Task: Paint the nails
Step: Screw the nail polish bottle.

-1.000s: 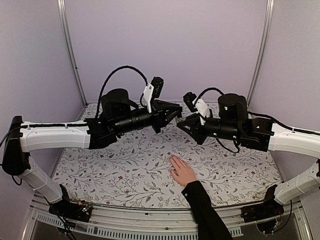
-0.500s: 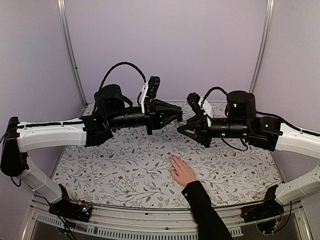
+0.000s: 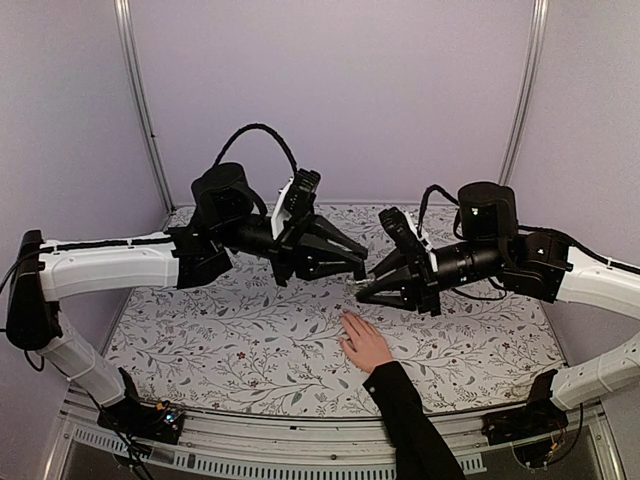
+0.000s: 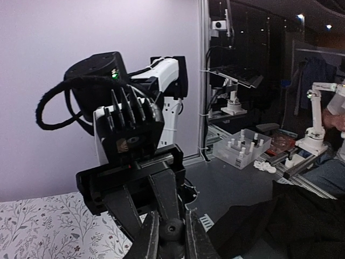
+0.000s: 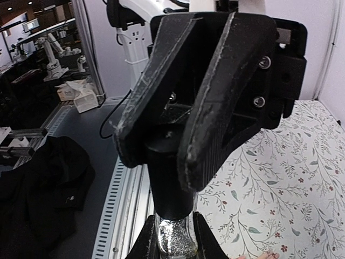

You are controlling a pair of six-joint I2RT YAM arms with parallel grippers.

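— What has changed over the table (image 3: 200,330) in the last second?
— The left arm (image 3: 120,268) and the right arm (image 3: 590,285) reach in from their sides as before, but both now slant toward the near edge at the middle, where earlier they slanted away from it. The left gripper (image 3: 355,270) and the right gripper (image 3: 363,296) have closed the small gap between their tips and meet closer to the near edge, just beyond the hand (image 3: 367,345). The hand has not moved: it lies flat on the flowered cloth near the centre, its black sleeve (image 3: 405,410) trailing to the near edge.
— And the jaws?
— Both are clamped. In the right wrist view the right gripper's fingers squeeze the bottle (image 5: 173,240), and the left gripper's fingers pinch the black cap (image 5: 163,183) above it.
— What is in the bottle?
— Silvery glitter fills the glass that shows between the fingers. The black cap sits on the bottle's top; whether it is screwed tight cannot be told.
— Where are the nails?
— The nails (image 3: 347,320) are at the ends of the fingers, which point to the far left. They lie just near of the meeting grippers and apart from them, too small to make out singly
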